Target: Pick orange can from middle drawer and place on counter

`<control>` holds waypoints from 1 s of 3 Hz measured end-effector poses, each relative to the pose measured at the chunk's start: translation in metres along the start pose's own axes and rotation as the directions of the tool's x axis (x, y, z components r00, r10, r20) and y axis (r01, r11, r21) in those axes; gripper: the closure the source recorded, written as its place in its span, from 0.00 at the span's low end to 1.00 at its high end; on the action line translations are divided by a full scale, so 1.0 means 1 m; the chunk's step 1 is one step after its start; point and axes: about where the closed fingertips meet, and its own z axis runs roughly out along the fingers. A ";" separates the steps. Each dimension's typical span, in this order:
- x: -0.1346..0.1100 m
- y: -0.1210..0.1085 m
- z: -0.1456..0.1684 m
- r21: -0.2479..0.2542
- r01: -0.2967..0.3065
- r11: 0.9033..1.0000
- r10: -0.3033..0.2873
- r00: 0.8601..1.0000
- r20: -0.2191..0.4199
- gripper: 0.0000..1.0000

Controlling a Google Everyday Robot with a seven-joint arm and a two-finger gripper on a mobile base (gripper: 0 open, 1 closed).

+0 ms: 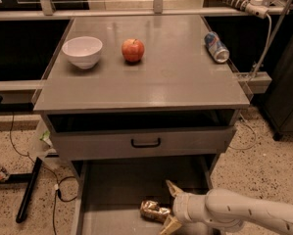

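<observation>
Orange can (154, 210) is lying on the floor of the middle drawer (115, 190), toward the pulled-out end. My end effector (169, 207) is right beside it, fingers spread, tips reaching around its right end. I'd slide in a bit deeper before closing, so I pinch the body and not just the edge. It's crinkly, shiny golden-brown and probably dents easily, so go gentle. Then up onto the desk (175, 82).
</observation>
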 end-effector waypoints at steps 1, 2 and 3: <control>0.012 0.010 0.018 -0.042 -0.029 0.999 0.029 1.000 -0.003 0.00; 0.020 0.017 0.034 -0.095 -0.069 0.993 0.070 0.998 0.002 0.00; 0.021 0.018 0.035 -0.099 -0.071 0.993 0.072 0.997 0.002 0.17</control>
